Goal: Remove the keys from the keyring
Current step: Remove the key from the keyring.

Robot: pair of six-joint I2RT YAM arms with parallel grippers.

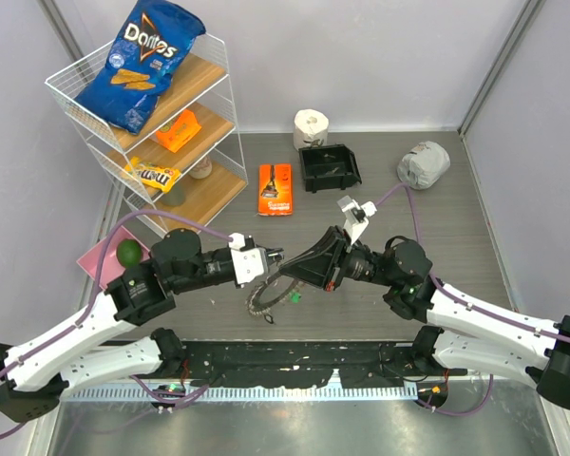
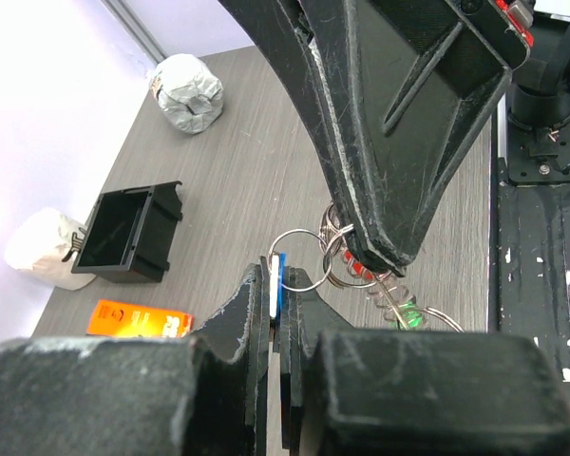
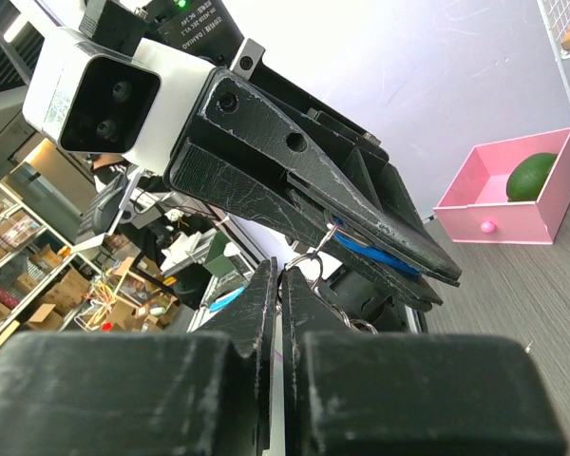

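Observation:
Over the middle of the table my two grippers meet tip to tip. The left gripper [image 1: 275, 258] [image 2: 275, 277] is shut on a blue-headed key [image 2: 280, 269], and a small silver ring [image 2: 299, 256] runs through that key. My right gripper [image 1: 288, 273] [image 3: 283, 277] is shut on the silver rings of the keyring [image 2: 334, 236]. From there the keyring [image 1: 263, 302] droops toward the table, carrying a red-headed key [image 2: 357, 274] and a green-headed key [image 2: 408, 317]. In the right wrist view the blue-headed key [image 3: 372, 253] shows between the left fingers [image 3: 294, 190].
A black bin [image 1: 329, 167], an orange packet [image 1: 275, 188] and a paper roll [image 1: 311, 126] lie behind the grippers. A wire shelf [image 1: 161, 123] with snacks stands at the back left, a pink box [image 1: 97, 255] with an avocado beside it. A grey crumpled bundle [image 1: 424, 163] sits back right.

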